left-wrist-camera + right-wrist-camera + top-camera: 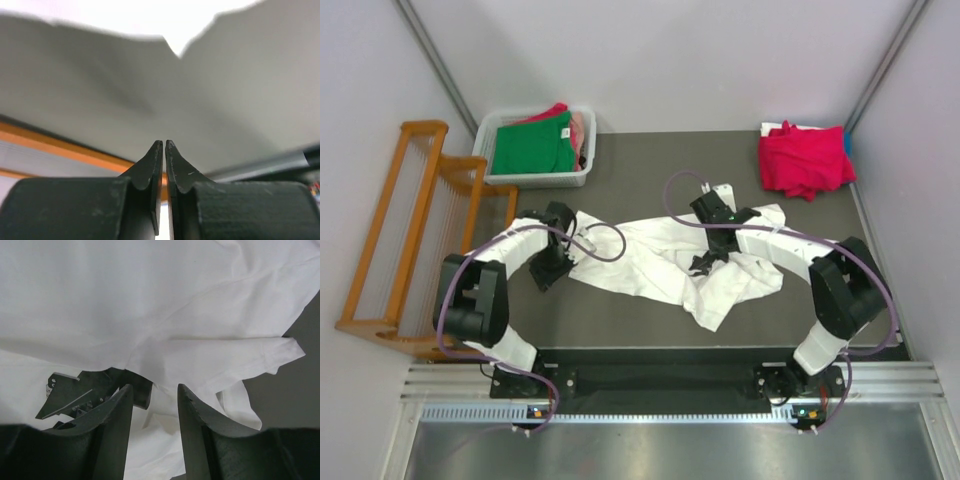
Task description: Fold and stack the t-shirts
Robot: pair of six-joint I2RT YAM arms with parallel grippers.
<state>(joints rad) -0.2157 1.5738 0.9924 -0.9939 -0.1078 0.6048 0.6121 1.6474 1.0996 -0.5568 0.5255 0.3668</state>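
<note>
A white t-shirt [650, 255] lies crumpled and spread across the middle of the dark table. It fills the right wrist view [150, 300]. My right gripper [705, 262] hovers over the shirt's middle with its jaws open [155, 387]; a fold of white cloth lies beyond the gap, ungripped. My left gripper [544, 276] is at the shirt's left end, jaws shut to a hairline [164, 142], with nothing showing between them. A bright green t-shirt [532, 148] lies in the basket over a red one. Crimson t-shirts [805, 160] are heaped at the back right.
The white slatted basket [535, 181] stands at the back left. An orange wooden rack [400, 230] stands on the table's left side, and its bar crosses the left wrist view [60, 145]. Grey walls close in the back and sides. Dark table [650, 160] shows around the shirt.
</note>
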